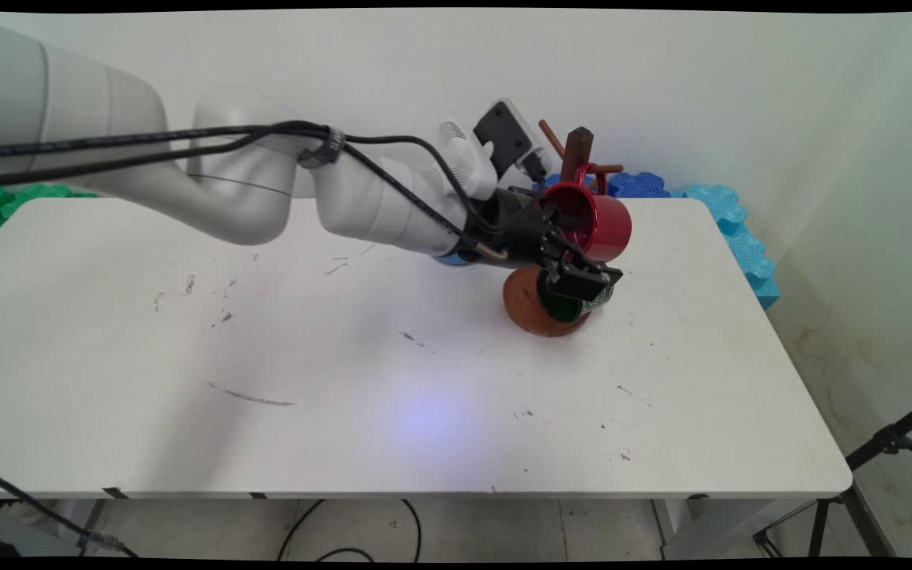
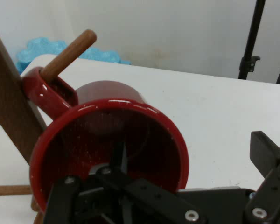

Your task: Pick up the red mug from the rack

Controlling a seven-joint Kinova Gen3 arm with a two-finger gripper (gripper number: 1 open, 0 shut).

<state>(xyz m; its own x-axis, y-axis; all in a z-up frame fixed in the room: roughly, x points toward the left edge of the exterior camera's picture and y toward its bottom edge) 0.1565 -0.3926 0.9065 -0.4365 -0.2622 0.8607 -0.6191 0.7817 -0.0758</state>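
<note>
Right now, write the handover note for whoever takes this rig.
Gripper: open at the mug's mouth, one finger inside, the other outside its wall, not clamped on it.
Mug: red, hanging by its handle on a peg of the wooden stand, toward the table's far right.
Below the gripper, by the stand's base: a dark green thing, mostly hidden.

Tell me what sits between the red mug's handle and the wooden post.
Nothing: in the hand view the red mug hangs by its handle on a peg, right against the wooden post.
</note>
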